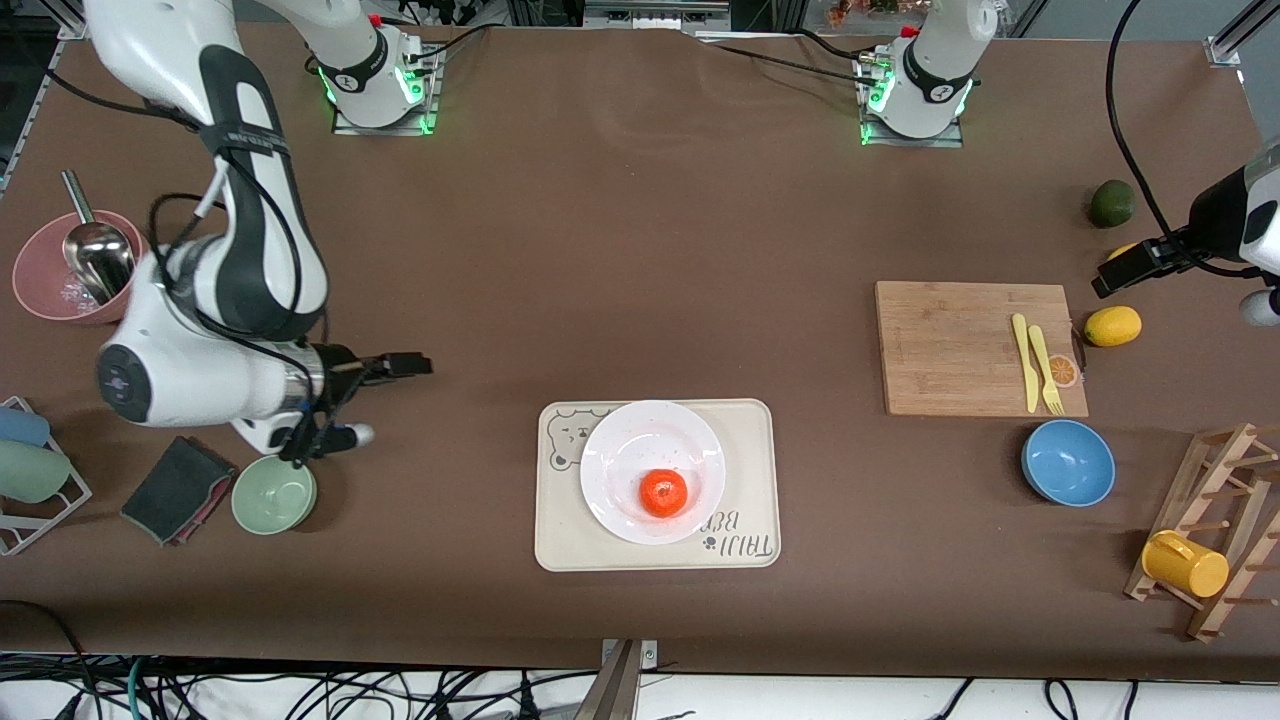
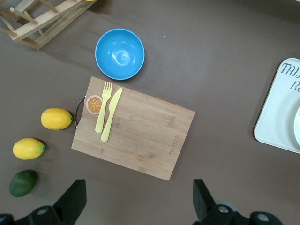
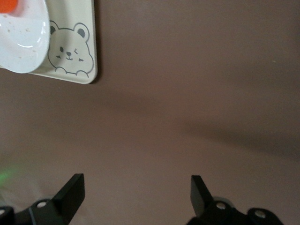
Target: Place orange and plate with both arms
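The orange (image 1: 663, 493) lies on the white plate (image 1: 640, 440), which rests on the beige bear-print tray (image 1: 748, 440) near the table's front middle. The right wrist view shows the plate (image 3: 23, 42), a sliver of the orange (image 3: 6, 4) and the tray's bear corner (image 3: 79, 61). My right gripper (image 1: 418, 365) is open and empty over bare table toward the right arm's end, apart from the tray; it also shows in the right wrist view (image 3: 136, 194). My left gripper (image 1: 1108, 278) is open and empty over the table by the lemons; it also shows in the left wrist view (image 2: 138, 201).
A wooden cutting board (image 1: 950, 350) with a yellow knife and fork, two lemons (image 1: 1112, 326), a dark green fruit (image 1: 1111, 203), a blue bowl (image 1: 1068, 462) and a rack with a yellow cup (image 1: 1185, 563) are at the left arm's end. A green bowl (image 1: 273, 494) and a pink bowl (image 1: 45, 290) are at the right arm's end.
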Robot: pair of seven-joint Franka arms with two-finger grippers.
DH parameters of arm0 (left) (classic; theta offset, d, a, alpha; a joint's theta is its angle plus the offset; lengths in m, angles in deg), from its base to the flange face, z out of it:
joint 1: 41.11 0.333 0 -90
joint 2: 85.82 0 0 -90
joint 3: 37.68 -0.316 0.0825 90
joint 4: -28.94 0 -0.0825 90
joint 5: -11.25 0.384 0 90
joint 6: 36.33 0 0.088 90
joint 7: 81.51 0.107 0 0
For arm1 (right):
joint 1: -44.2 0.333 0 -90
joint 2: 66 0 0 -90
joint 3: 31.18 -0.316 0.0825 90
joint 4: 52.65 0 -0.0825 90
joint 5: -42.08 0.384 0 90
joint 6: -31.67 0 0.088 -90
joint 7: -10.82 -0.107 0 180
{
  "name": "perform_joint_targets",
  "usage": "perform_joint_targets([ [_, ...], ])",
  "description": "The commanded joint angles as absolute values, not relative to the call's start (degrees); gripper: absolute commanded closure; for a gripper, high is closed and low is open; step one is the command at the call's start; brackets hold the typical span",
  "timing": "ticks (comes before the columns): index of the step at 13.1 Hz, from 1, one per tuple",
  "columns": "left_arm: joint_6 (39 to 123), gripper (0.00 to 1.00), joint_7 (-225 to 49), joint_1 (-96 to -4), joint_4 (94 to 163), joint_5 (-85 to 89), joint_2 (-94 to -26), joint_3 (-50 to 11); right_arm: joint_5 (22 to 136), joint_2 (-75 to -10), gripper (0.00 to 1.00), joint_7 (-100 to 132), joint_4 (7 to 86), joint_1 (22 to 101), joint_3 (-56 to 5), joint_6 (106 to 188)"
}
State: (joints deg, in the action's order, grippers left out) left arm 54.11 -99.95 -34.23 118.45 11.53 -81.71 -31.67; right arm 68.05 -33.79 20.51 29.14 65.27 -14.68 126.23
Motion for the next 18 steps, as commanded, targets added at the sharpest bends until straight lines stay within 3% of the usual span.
perform_joint_targets([
  [1,53.7,0.00,-99.8,-34.3,117.1,12.6,-81.2,-31.5,61.0,-38.9,0.00,20.0,31.1,65.9,-13.2,121.6],
  [7,53.7,0.00,-99.8,-34.2,117.1,12.6,-81.2,-31.5,45.5,-47.3,0.00,16.9,30.8,67.7,-13.0,116.0],
  [11,53.7,0.00,-99.8,-34.2,117.1,12.6,-81.2,-31.5,39.4,-53.2,0.00,6.1,31.4,60.0,-24.0,115.6],
  [18,53.7,0.00,-99.8,-34.1,117.1,12.6,-81.2,-31.5,40.0,-55.4,0.00,9.7,30.8,57.5,-21.3,115.7],
])
